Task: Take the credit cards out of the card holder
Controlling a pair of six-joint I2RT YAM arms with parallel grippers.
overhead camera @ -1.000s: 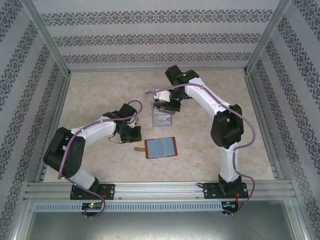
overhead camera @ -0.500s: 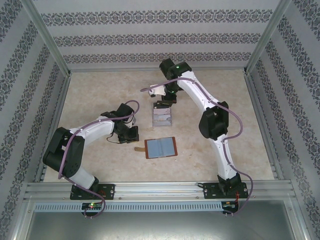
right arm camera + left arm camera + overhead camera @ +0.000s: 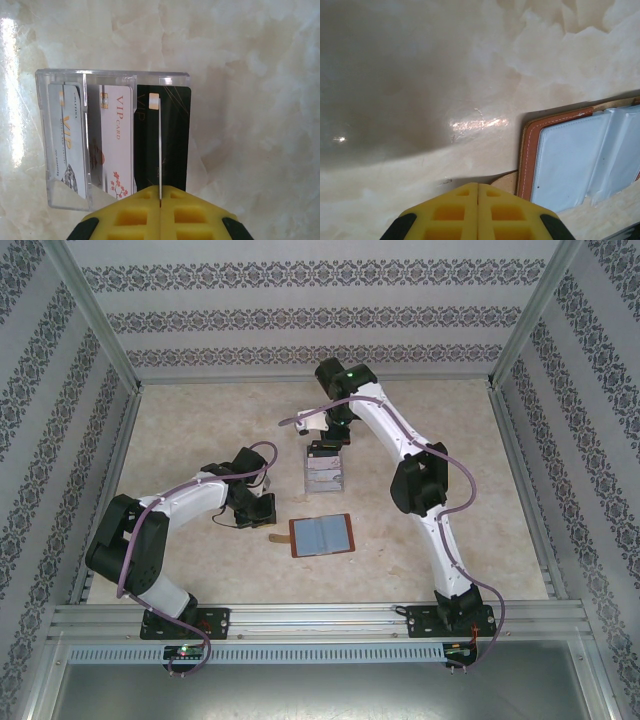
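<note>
"VIP CARD" lettering on credit cards (image 3: 117,145)

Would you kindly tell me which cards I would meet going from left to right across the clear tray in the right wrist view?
Grey VIP card → white VIP card with red blossoms → black card.

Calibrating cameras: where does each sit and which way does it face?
Top external: above, behind the bases, looking down at the beige table; both arms show.
Left wrist: over the shut left pincer, facing the reddish-brown leather card holder.
Right wrist: over the shut right pincer gripping a thin pale card, facing the clear plastic tray.
Shared, top and left wrist: card holder.
</note>
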